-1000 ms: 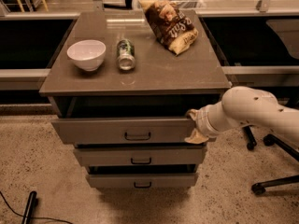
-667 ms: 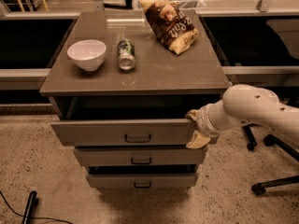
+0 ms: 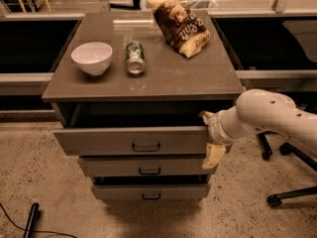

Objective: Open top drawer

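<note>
The top drawer (image 3: 99, 142) of the grey-brown cabinet is pulled partly out, leaving a dark gap under the cabinet top. Its small black bracket handle (image 3: 146, 147) sits at the centre of the front panel. My gripper (image 3: 211, 136), on the end of the white arm (image 3: 267, 115) that comes in from the right, is at the right end of that drawer front, touching it. The drawer's inside is in shadow.
On the cabinet top (image 3: 163, 81) stand a white bowl (image 3: 92, 57), a can lying on its side (image 3: 134, 57) and a brown snack bag (image 3: 181, 27). Two narrower drawers (image 3: 114, 167) sit below. Office chair wheels (image 3: 277, 198) are on the floor at right, a black cable (image 3: 30, 220) at lower left.
The top drawer has stayed about where it was, and the gripper has opened fully at its right end.
</note>
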### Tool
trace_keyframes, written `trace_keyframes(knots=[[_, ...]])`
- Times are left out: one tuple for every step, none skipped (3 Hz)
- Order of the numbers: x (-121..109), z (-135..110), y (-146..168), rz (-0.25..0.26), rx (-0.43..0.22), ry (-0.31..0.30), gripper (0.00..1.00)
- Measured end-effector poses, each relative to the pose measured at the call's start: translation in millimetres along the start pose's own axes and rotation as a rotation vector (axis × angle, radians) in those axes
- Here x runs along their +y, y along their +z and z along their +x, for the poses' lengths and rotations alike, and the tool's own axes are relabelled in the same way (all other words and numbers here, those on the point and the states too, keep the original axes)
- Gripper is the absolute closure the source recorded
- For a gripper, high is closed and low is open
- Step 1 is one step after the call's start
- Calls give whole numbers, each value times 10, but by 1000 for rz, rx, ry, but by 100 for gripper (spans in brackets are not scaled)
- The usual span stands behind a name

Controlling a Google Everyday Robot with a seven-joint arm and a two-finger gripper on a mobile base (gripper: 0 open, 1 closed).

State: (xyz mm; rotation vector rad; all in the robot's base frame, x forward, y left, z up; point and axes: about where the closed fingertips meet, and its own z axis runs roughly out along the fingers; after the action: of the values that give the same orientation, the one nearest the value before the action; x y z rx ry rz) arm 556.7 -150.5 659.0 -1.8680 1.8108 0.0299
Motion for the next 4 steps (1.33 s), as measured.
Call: trace_keyframes(knots=[[0, 0, 0, 0, 0, 0, 0], [43, 51, -10, -104, 106, 10, 18], [145, 139, -131, -183, 198, 23, 42], [199, 111, -217, -209, 249, 6, 65]])
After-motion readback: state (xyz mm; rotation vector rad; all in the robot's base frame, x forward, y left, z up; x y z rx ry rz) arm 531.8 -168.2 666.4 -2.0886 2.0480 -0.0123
